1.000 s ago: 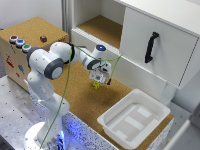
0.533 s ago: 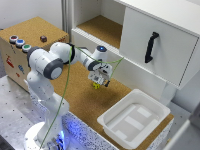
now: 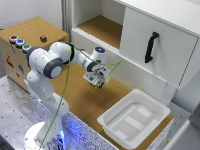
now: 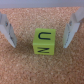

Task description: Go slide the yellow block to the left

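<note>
Little changed since a second ago: gripper lowered slightly, still low over the cork surface in front of the white cabinet.

Open cork around the gripper on all sides; more bare cork toward the exterior view's left, bounded there by the wooden box with coloured buttons on top. To the exterior view's right and nearer, a white rectangular tray with raised rim. Behind, the cabinet's low front edge and an open cork-floored shelf; further right, a closed white door with black handle.

Cork floor granular, brown, matt. Cabinet and tray smooth, white. Arm links rounded, glossy white with grey joints; thin green cable trailing along the arm.

Yellow block: small, bright yellow-green, cube-like, with dark letter-like marks on its upper face; resting flat on the cork. In the exterior view, only a small yellow patch visible directly beneath the gripper.

In the wrist view, gripper spread wide, holding nothing: pale, flat fingers standing on either side of the block, each well clear of it, cork visible in both gaps. Block roughly midway between the two fingers.
</note>
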